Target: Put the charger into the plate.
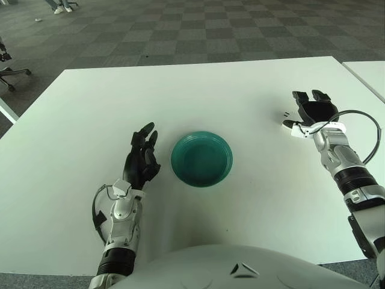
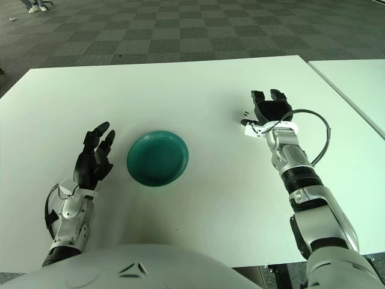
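Observation:
A teal plate (image 1: 201, 159) sits on the white table (image 1: 180, 90), near its middle. The charger (image 1: 287, 114) is white and hard to make out against the table; its two dark prongs show just left of my right hand's palm. My right hand (image 1: 304, 111) is at the table's right side, fingers extended and spread. The charger lies between the thumb and the fingers (image 1: 299, 96). I cannot tell whether they touch it. My left hand (image 1: 142, 158) shows just left of the plate, fingers relaxed and holding nothing.
A second white table (image 1: 370, 72) stands at the far right, with a narrow gap between. A black cable (image 1: 361, 114) loops beside my right wrist. Checkered carpet lies beyond the table's far edge.

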